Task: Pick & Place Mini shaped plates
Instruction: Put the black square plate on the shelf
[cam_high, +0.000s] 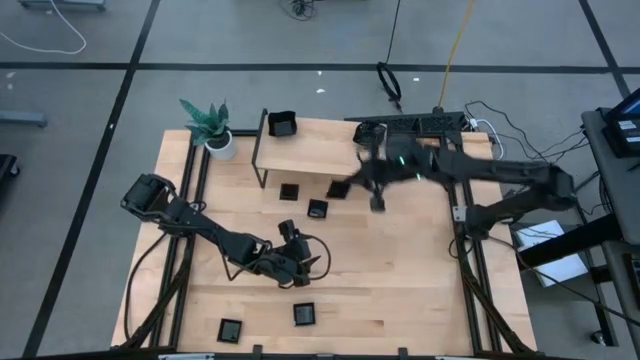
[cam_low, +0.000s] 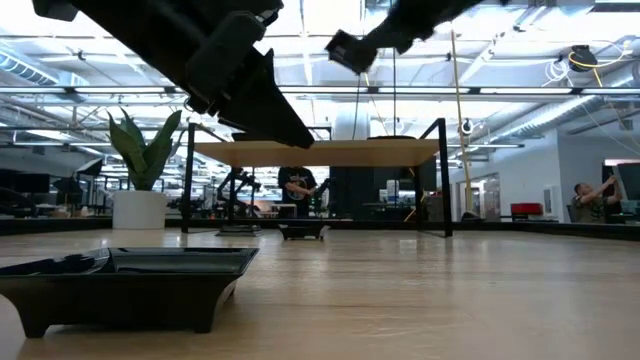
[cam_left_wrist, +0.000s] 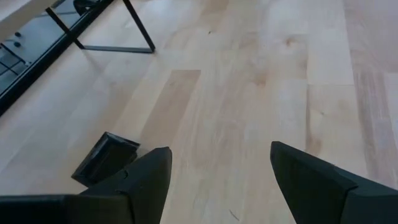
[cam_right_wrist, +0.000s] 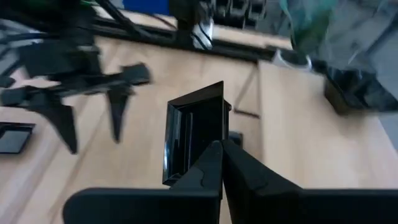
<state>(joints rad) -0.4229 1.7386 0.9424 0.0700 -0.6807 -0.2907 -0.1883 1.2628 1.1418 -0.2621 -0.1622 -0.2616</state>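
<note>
Small black mini shaped plates lie flat on the wooden table: two (cam_high: 318, 209) under and before the shelf, two (cam_high: 304, 313) near the front edge. One more (cam_high: 283, 124) sits on the shelf. My right gripper (cam_right_wrist: 221, 155) is raised over the table's middle right (cam_high: 376, 185) and shut on a square plate (cam_right_wrist: 196, 134). My left gripper (cam_left_wrist: 217, 180) stands open low over the table's middle (cam_high: 321, 262), nothing between its fingers. A plate (cam_left_wrist: 106, 155) lies just beside one of its fingers. My right gripper pinches the square plate by its rim (cam_right_wrist: 210, 144) between its two fingertips. The plate stands on edge beyond the fingers, its hollow turned sideways, lifted well clear of the table.
A wooden shelf (cam_high: 300, 150) on thin black legs stands at the back of the table, with a potted green plant (cam_high: 210, 125) at its left end. In the low view one plate (cam_low: 125, 285) rests close to the front edge. Bare wood lies right of the left gripper.
</note>
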